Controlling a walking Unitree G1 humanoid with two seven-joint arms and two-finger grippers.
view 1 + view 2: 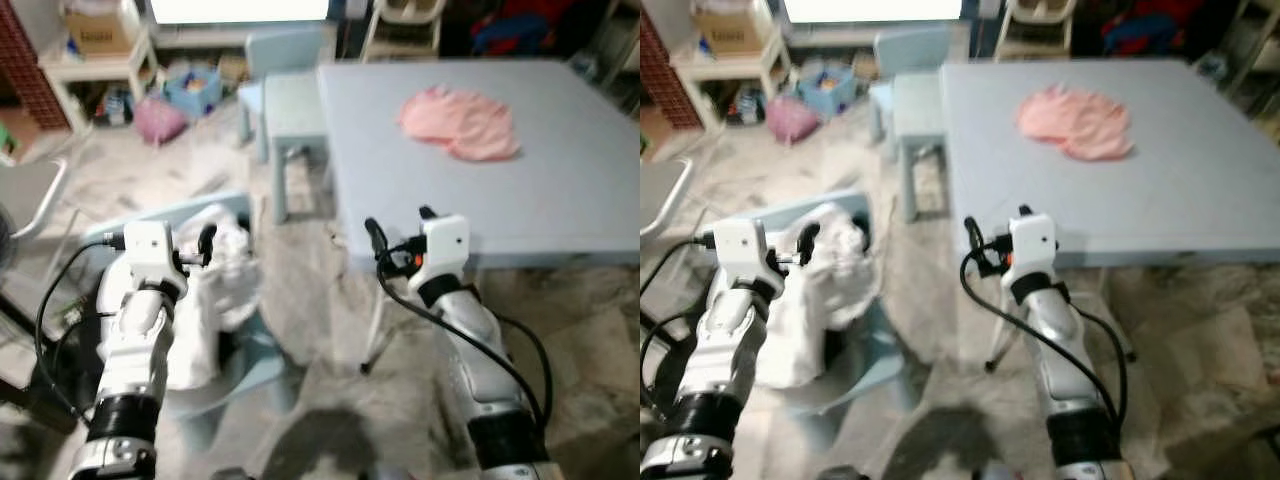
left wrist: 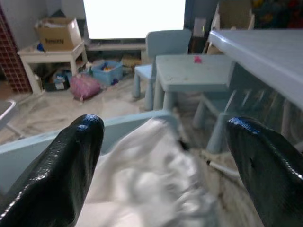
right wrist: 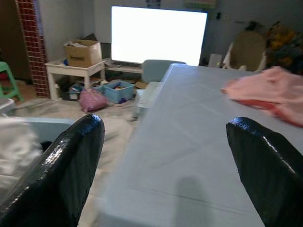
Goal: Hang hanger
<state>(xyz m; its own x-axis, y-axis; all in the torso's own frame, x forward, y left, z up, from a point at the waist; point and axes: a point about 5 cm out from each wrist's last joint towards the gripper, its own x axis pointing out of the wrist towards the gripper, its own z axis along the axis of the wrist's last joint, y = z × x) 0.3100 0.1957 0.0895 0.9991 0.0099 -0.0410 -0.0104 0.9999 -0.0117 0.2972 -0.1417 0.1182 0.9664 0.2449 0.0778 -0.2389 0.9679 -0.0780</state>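
Table [image 1: 560, 190]: pale blue-grey, flat and smooth, square-cornered, on thin legs.
Pink cloth [image 1: 462, 122]: soft, crumpled, lying on the table's far part, well apart from both grippers.
White cloth [image 1: 215, 290]: a rumpled, limp heap draped on the near chair.
Near chair [image 1: 255, 365]: light blue, smooth plastic, rounded backrest, on the floor to the robot's left.
Chair [image 1: 290, 100]: small, light blue, plastic, at the table's far left corner.
Floor [image 1: 320, 300]: mottled grey-white, marble-like.
Hanger: cannot make one out in any view.
Left gripper [image 1: 160, 238]: arm raised and bent, held over the near chair; fingers spread wide, nothing between them. Its wrist view looks between the two glossy black fingers [image 2: 71, 165] down at the white cloth and the near chair's backrest.
Right gripper [image 1: 400, 225]: arm raised, at the table's near edge; fingers wide apart, holding nothing. Its wrist view looks across the tabletop to the pink cloth [image 3: 270, 92].
Wrist views add: a bright screen [image 3: 158, 35], a cardboard box [image 3: 83, 52] on a white side table, and a pink bag [image 2: 85, 86] on the floor.
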